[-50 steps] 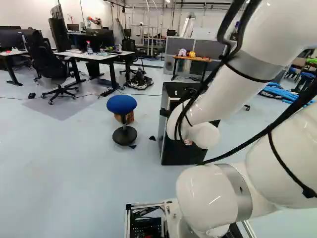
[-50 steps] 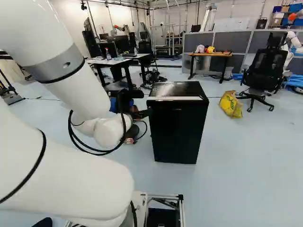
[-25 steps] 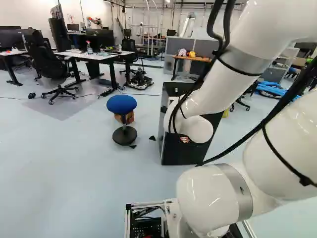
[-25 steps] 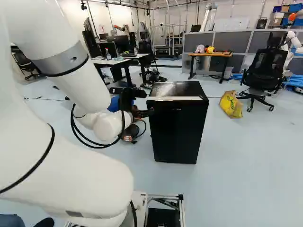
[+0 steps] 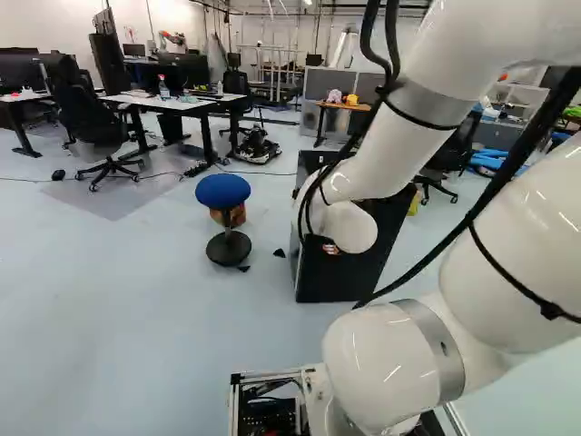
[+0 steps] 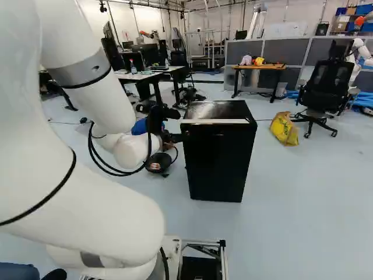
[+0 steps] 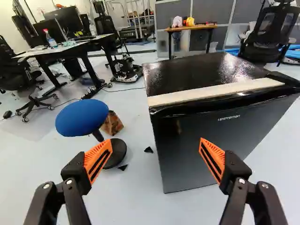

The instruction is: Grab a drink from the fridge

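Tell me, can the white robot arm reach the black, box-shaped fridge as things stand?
Probably yes: its open black, orange-padded gripper points toward the fridge, and nothing visible stands between them.

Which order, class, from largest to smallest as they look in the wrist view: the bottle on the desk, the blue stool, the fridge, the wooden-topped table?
1. Fridge
2. Blue stool
3. Wooden-topped table
4. Bottle

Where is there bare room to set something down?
Bare: the top of the black fridge, behind its white strip; pale floor between it and the yellow bag. Crowded: towards the round blue stool, by white arm and black pincer.
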Robot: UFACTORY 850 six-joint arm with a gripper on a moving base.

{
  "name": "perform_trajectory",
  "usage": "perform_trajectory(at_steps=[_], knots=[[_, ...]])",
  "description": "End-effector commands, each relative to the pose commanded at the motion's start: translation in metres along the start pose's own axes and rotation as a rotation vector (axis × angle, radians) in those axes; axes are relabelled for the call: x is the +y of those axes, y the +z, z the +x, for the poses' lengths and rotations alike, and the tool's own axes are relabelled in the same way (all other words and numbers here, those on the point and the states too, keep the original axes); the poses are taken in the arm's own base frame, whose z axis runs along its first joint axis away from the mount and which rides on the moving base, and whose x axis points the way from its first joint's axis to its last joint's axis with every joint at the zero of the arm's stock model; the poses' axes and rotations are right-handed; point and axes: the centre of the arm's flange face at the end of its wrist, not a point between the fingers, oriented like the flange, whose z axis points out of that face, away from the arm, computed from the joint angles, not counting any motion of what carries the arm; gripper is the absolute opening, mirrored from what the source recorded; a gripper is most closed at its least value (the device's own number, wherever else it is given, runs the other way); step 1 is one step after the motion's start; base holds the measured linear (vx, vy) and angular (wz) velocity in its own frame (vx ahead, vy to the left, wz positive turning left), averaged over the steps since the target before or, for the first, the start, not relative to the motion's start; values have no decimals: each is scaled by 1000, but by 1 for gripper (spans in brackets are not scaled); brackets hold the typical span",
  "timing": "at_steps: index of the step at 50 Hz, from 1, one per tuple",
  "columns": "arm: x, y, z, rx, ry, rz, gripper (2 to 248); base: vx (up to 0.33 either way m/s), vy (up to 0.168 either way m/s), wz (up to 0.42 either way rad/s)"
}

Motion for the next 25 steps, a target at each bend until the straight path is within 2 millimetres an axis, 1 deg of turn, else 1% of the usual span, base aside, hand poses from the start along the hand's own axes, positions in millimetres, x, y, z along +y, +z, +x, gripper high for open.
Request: perform_trajectory(at_steps=[11,25], knots=[[-5,10,-4,-8,13,-21,247,0,0,0],[-6,17,-13,-10,25,-57,247,0,0,0]])
